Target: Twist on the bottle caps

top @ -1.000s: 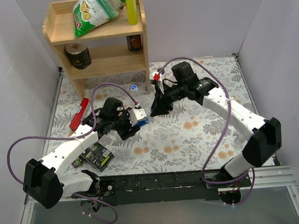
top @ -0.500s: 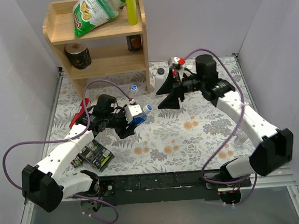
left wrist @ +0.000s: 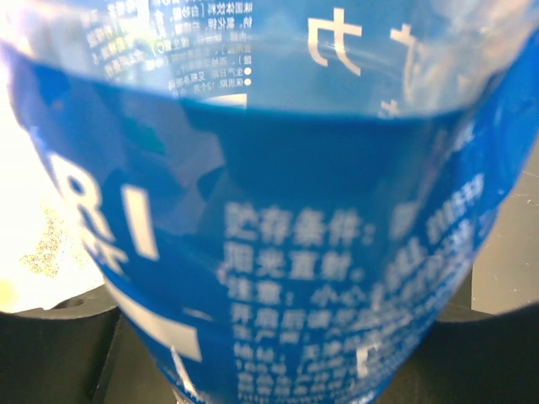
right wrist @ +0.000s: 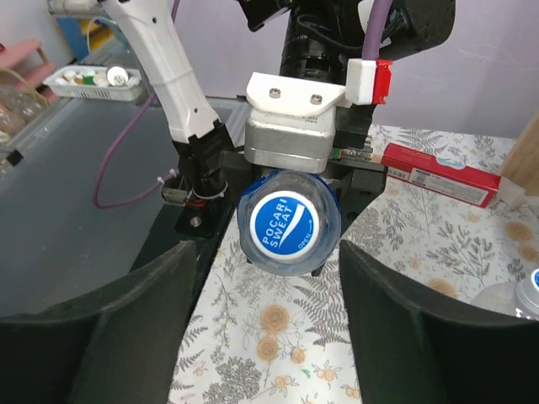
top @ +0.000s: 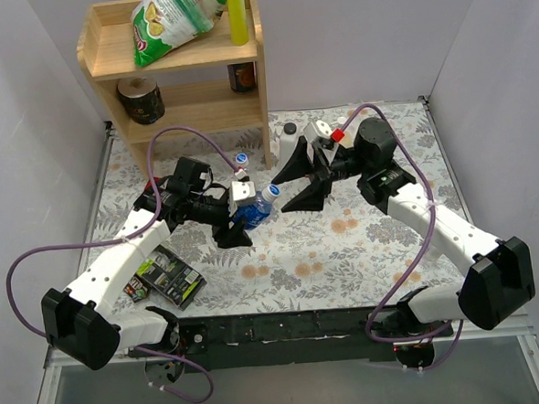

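My left gripper (top: 236, 211) is shut on a clear bottle with a blue label (top: 256, 208), held tilted above the table; the label (left wrist: 278, 236) fills the left wrist view. A blue-white bottle cap (right wrist: 286, 223) sits on its neck, facing the right wrist camera. My right gripper (right wrist: 269, 337) is open, a finger on each side, the cap (top: 272, 193) just ahead of the fingertips and untouched. From above, the right gripper (top: 285, 194) points left at the cap. A second bottle with a blue cap (top: 240, 158) stands by the shelf.
A wooden shelf (top: 180, 88) with a snack bag and jars stands at the back left. A white bottle with a black cap (top: 289, 137) is behind the right gripper. A red box (right wrist: 438, 172) and dark packets (top: 169, 274) lie on the left.
The right gripper has opened, risen and turned level to face the cap. The left arm has carried the bottle higher.
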Tool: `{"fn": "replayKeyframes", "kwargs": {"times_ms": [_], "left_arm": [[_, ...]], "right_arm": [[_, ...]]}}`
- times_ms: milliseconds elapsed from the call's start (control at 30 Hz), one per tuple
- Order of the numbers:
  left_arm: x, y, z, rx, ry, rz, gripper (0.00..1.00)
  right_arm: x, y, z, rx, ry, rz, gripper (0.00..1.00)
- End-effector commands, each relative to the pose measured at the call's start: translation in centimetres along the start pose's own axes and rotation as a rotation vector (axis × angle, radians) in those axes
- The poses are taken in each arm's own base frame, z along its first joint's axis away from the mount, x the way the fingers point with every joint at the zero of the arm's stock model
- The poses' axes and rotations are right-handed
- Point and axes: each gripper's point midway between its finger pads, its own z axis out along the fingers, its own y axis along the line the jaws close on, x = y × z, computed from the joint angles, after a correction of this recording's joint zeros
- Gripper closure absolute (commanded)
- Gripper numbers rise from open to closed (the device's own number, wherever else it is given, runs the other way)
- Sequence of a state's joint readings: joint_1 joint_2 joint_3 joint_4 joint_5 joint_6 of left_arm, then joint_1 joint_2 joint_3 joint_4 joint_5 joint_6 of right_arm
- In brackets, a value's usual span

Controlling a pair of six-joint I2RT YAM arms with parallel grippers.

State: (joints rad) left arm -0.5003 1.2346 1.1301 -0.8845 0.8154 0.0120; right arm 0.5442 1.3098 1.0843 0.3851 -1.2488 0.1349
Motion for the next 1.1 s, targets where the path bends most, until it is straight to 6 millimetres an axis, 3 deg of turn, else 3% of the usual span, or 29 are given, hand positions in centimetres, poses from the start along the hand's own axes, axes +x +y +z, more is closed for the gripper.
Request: {"fn": "replayKeyframes", "kwargs": {"times_ms": [0, 500, 700, 767, 800, 833, 867, 933, 1067], "left_arm": [[-1.8, -0.6, -0.5, 0.024, -0.048, 0.027, 1.00], [-2.1, -0.1, -0.3, 0.012, -0.056, 0.044, 1.00], [-2.0, 0.4, 0.1, -0.011, -0.064, 0.016, 1.00], [-1.9, 0.6, 0.4, -0.028, -0.062, -0.008, 1.00], [-2.3, 1.2, 0.5, -0.053, -0.077, 0.005, 1.00], [-2.1, 1.6, 0.7, -0.081, -0.064, 0.003, 1.00], [-2.2, 2.1, 0.8, -0.115, -0.063, 0.000, 1.00], [-3.2, 3.5, 1.0, -0.202, -0.096, -0.015, 1.00], [-3.6, 9.1, -0.1, -0.523, -0.104, -0.103, 1.00]], "right_arm": [[-2.7, 0.2, 0.3, -0.004, -0.073, -0.065, 0.30], [-1.9, -0.9, 0.7, 0.066, -0.105, 0.012, 0.48], [-2.1, -2.1, 1.3, 0.136, -0.120, 0.052, 0.63], [-2.1, -3.0, 1.6, 0.185, -0.122, 0.084, 0.74], [-2.0, -3.4, 1.6, 0.211, -0.122, 0.100, 0.81], [-0.9, -4.0, 1.7, 0.249, -0.091, 0.170, 0.98], [-1.1, -5.8, 1.3, 0.354, -0.094, 0.179, 0.99], [-0.4, -7.1, 1.1, 0.438, -0.077, 0.235, 0.99], [2.1, -10.0, -0.5, 0.689, 0.006, 0.448, 0.99]]}}
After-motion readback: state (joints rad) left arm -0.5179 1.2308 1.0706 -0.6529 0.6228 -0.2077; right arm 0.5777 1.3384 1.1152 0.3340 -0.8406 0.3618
